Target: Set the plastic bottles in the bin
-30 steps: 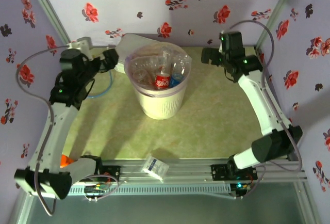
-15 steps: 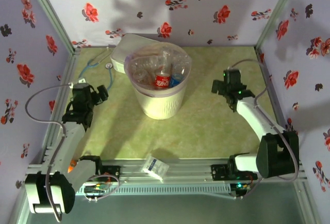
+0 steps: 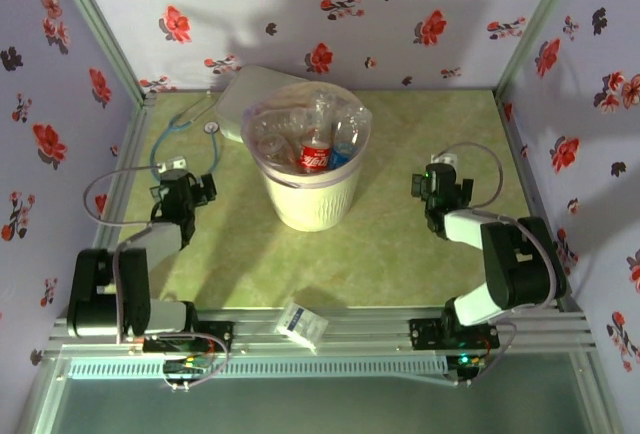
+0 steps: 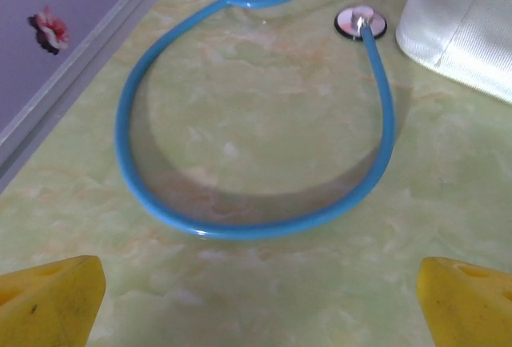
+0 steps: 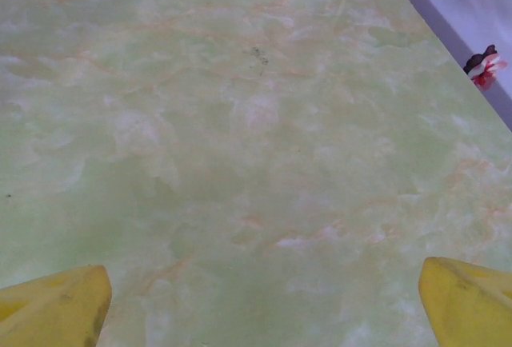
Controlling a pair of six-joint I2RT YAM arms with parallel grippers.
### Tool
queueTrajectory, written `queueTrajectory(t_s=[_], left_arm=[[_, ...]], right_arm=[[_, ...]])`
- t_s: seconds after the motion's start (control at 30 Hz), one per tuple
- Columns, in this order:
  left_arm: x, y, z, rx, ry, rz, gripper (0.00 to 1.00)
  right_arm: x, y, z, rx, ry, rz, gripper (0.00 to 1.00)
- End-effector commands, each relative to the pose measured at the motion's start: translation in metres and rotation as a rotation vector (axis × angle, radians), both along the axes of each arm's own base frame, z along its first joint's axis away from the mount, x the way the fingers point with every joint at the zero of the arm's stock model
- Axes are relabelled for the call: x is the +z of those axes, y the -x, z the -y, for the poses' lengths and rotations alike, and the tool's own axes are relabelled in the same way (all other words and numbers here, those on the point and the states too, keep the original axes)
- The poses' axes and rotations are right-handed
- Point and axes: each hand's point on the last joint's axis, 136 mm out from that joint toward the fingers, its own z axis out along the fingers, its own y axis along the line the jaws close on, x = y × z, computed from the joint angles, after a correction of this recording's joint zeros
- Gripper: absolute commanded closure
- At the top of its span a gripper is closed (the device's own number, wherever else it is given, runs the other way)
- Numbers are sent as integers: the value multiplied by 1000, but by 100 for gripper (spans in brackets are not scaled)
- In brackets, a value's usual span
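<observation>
From above, the round cream bin (image 3: 310,204), pink liner over its rim, stands far-centre on the marbled green table (image 3: 400,254), the clear plastic bottles (image 3: 318,152) heaped inside. The left gripper (image 3: 188,192) and right gripper (image 3: 436,190) sit low either side, jaws wide apart, empty. The left wrist view adds a glossy blue stethoscope (image 4: 240,229), its tube looping to a metal disc near a finely textured white lid (image 4: 464,35); the right wrist view, bare tabletop between yellow fingertips (image 5: 52,307).

A staged robot test booth, not a lived-in room. A green marbled counter (image 3: 400,244) is boxed in on three sides by flat panels of lilac flowered wallpaper (image 3: 300,4) set between metal corner posts (image 3: 100,34). The left arm (image 3: 150,244) and right arm (image 3: 510,264) are bolted to an aluminium rail (image 3: 370,329) along the near edge.
</observation>
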Motion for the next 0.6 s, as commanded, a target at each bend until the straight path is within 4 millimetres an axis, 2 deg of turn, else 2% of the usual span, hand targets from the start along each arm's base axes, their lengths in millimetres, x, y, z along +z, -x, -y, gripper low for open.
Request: queueTrajectory(t_s=[0.0, 0.1, 0.17, 0.23, 0.27, 0.3, 0.57], left_arm=[[22, -17, 4, -58, -59, 110, 0], [25, -15, 6, -73, -60, 132, 0], [26, -17, 6, -79, -79, 144, 0], [14, -20, 7, -88, -75, 176, 0], [8, -25, 5, -99, -108, 217, 0], [4, -21, 5, -92, -88, 181, 0], [4, -22, 3, -92, -87, 185, 0]], right_arm=[[28, -11, 13, -31, -18, 209, 1], [22, -5, 21, -26, -107, 240, 1], [16, -9, 20, 4, -125, 290, 1], [12, -7, 20, -4, -144, 212, 1], [13, -9, 22, -2, -150, 241, 1], [14, -10, 23, -4, -155, 262, 1], [14, -8, 25, -14, -153, 251, 1]])
